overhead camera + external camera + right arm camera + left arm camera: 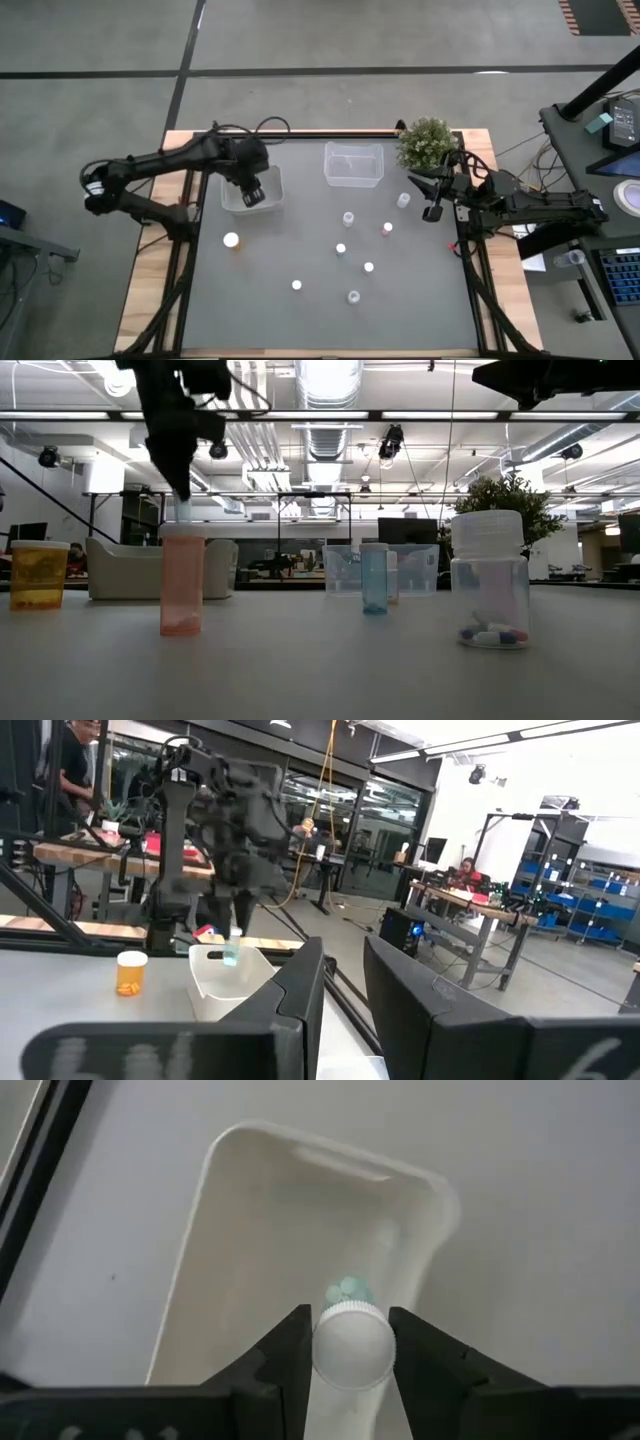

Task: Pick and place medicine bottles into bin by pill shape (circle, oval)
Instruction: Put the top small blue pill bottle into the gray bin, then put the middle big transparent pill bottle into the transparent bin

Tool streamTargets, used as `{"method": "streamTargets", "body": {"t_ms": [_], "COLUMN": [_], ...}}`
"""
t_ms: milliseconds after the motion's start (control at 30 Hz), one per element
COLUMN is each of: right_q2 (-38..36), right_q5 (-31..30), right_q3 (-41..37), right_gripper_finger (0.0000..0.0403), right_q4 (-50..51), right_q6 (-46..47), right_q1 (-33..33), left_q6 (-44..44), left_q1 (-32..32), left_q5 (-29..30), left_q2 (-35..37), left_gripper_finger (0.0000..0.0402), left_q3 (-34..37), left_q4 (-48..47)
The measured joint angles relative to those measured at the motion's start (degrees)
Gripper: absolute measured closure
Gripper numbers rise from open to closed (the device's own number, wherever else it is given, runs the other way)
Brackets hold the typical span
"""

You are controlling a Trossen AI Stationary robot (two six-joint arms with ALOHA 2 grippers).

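Observation:
My left gripper (252,192) hangs over the left white bin (232,200), shut on a small medicine bottle (352,1348) with a white cap and green pills showing through its body. The right wrist view shows this bottle (232,952) above the bin's (222,982) rim. My right gripper (434,197) waits open at the table's right edge beside the plant, with nothing between its fingers. Several more medicine bottles stand upright on the grey table, among them an orange one (231,240) near the left bin and one (403,201) close to my right gripper. My left gripper pinches the bottle between its two fingers (290,1355), which lie on opposite sides at the cap's rim (322,1342). The fingers come from above, pointing steeply down. The bottle hangs upright, cap up, lifted clear above the inside of the left bin.
A clear bin (353,165) stands at the far middle, with a bushy green plant (427,143) to its right. Loose bottles (341,248) are spread over the table's middle and near right. The near left of the table is bare grey mat (240,310).

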State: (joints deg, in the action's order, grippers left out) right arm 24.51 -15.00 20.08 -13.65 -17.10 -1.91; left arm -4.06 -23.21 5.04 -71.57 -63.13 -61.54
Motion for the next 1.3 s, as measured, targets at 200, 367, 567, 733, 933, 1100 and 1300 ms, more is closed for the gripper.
{"method": "streamTargets", "body": {"t_ms": [200,367,567,733,933,1100,1300], "right_q2": [0.0,0.0,0.0,0.0,0.0,0.0,0.0], "right_q5": [0.0,0.0,0.0,0.0,0.0,0.0,0.0], "right_q3": [0.0,0.0,0.0,0.0,0.0,0.0,0.0], "right_gripper_finger": [0.0335,0.0335,0.0335,0.0335,0.0335,0.0335,0.0335], "right_q4": [0.0,0.1,0.1,0.1,0.2,0.2,1.3], "right_q6": [0.0,0.0,0.0,0.0,0.0,0.0,1.1], "right_q1": [0.0,0.0,0.0,0.0,0.0,0.0,0.0], "left_q6": [0.0,0.0,0.0,0.0,0.7,1.9,1.7], "left_q1": [-3.8,-4.7,-5.3,-5.3,-5.3,-5.3,-4.8], "left_q5": [0.0,0.0,1.3,1.4,2.8,3.0,3.0], "left_q2": [-2.4,-6.1,-11.9,-14.4,-14.5,-13.0,-7.4], "left_gripper_finger": [0.0299,0.0299,0.0299,0.0289,0.0255,0.0245,0.0244], "left_q3": [4.8,5.8,5.8,5.8,5.8,5.8,5.2], "left_q4": [4.4,6.7,9.8,10.3,10.3,10.0,10.0]}}
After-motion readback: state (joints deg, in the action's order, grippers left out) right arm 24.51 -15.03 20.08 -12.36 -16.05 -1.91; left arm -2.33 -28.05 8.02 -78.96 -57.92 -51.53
